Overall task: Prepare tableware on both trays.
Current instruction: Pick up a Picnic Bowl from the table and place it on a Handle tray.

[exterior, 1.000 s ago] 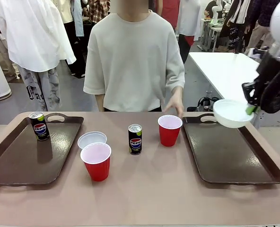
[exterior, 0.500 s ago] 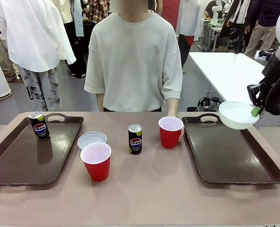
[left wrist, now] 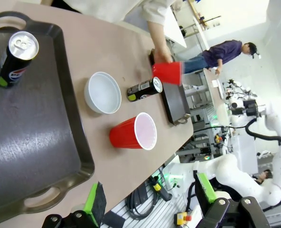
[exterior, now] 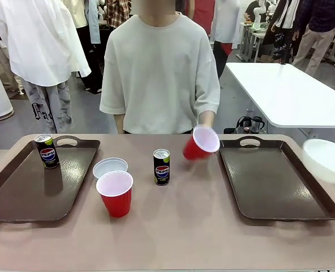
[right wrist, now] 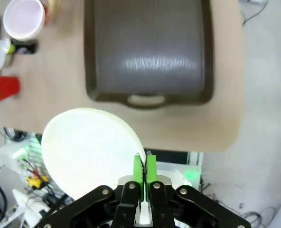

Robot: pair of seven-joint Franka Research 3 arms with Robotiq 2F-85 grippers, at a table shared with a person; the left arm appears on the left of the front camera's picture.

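Note:
A white bowl (right wrist: pixel 86 149) hangs by its rim in my right gripper (right wrist: pixel 144 170), which is shut on it. In the front view this bowl (exterior: pixel 327 160) floats off the right tray's (exterior: pixel 275 178) right rim. A person's hand (exterior: pixel 206 119) holds a tilted red cup (exterior: pixel 200 143) just left of that tray. Standing on the table between the trays are a second red cup (exterior: pixel 116 192), another white bowl (exterior: pixel 110 167) and a Pepsi can (exterior: pixel 162 166). Another Pepsi can (exterior: pixel 47 151) stands on the left tray (exterior: pixel 26 192). My left gripper (left wrist: pixel 150 199) is open, high above the left tray's near end (left wrist: pixel 31 142).
The right tray (right wrist: pixel 147 52) lies bare to the side of my right gripper. A white table (exterior: pixel 286 90) stands behind at the right, and people move about in the background. Cables and equipment (left wrist: pixel 150 194) lie under the table's near edge.
My right arm has swung right and out of the front view, carrying the bowl past the tray's right rim. The person's hand has lifted the far red cup and tilted it.

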